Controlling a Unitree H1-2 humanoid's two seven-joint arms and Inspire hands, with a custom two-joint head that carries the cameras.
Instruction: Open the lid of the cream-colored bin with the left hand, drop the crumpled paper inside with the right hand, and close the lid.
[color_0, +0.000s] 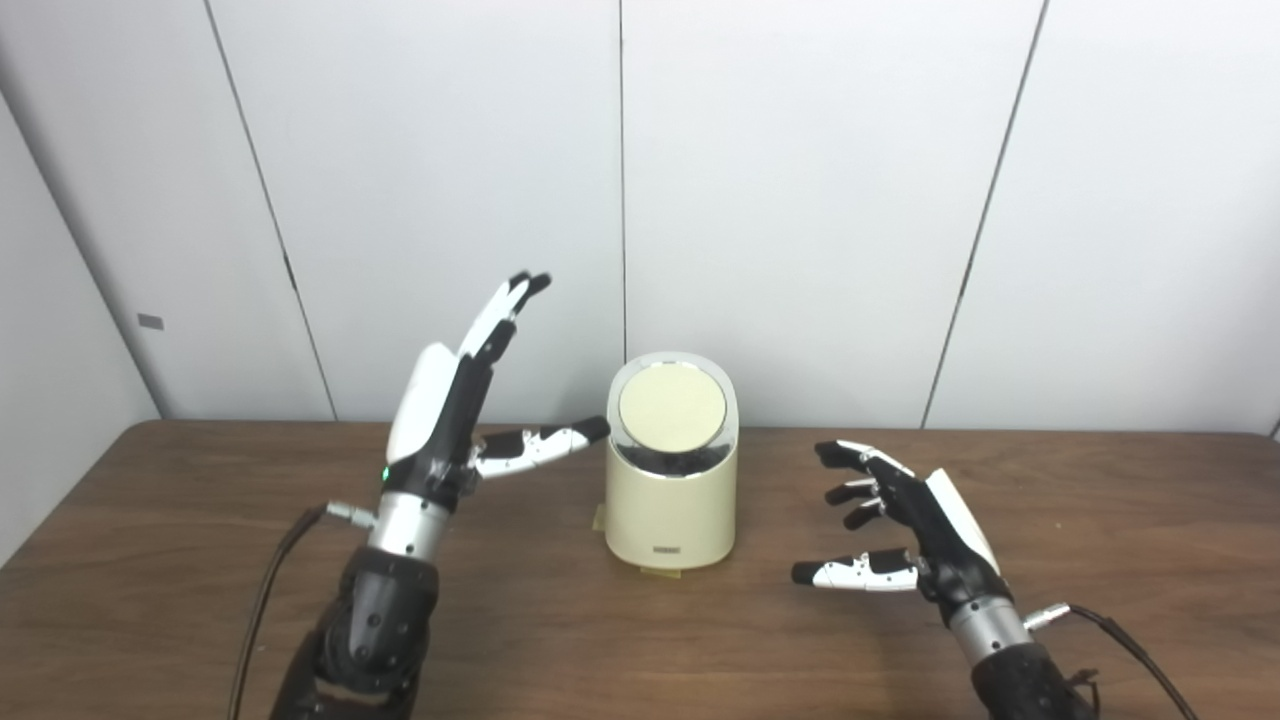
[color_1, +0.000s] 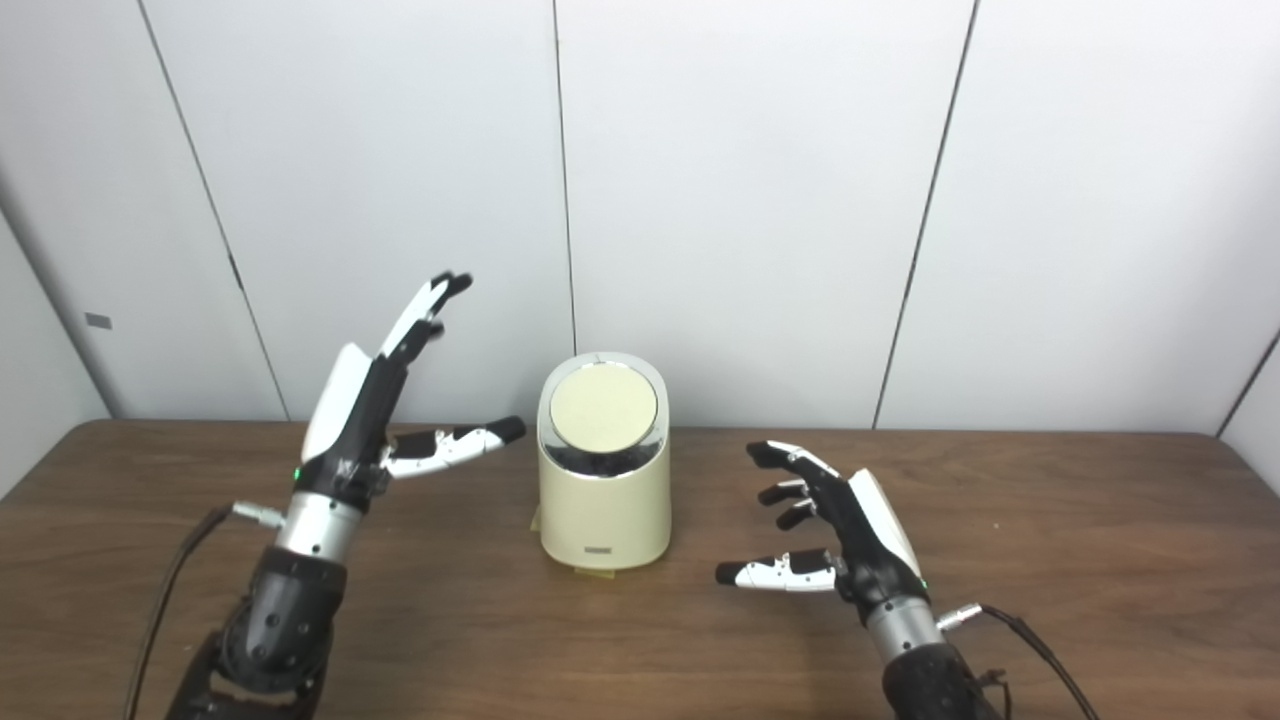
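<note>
- Near the desk's (color_0: 180, 560) back edge, at its middle, stands the cream-colored bin (color_0: 672, 515); its round lid (color_0: 672, 408) looks tilted toward the camera, and whether it is latched cannot be told.
- Left hand (color_0: 450, 420) is raised beside the bin, fingers spread, holding nothing; right hand (color_0: 915, 535) hovers low, fingers loosely apart, empty.
- No crumpled paper shows.
- Risk: a sideways nudge from the left thumb could likely tip or slide the bin.
- Neither view reveals more; the right eye view only sets the bin further left.

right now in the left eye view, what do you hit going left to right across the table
left hand → cream-colored bin → right hand
</note>
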